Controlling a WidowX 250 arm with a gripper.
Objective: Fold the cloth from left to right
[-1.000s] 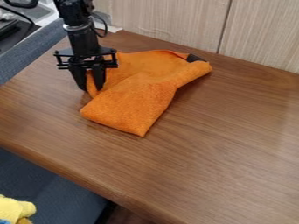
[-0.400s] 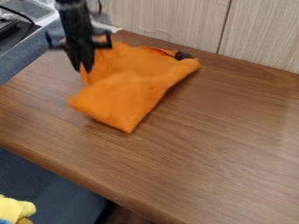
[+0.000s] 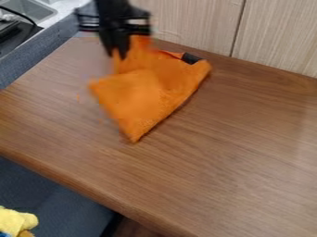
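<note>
A black robot hand [image 3: 117, 54] is hanging at far left, is clamping a raised part of the orange cloth [image 3: 145, 95], the rest (dark patch [image 3: 191, 58] far right) is slanting nearer over the worktop [image 3: 229, 162]

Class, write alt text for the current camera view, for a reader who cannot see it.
A black gripper holds the upper left part of a crumpled, partly folded orange cloth on a brown wooden table. A dark patch marks the cloth's upper right corner; something yellow shows at the view's lower left.
</note>
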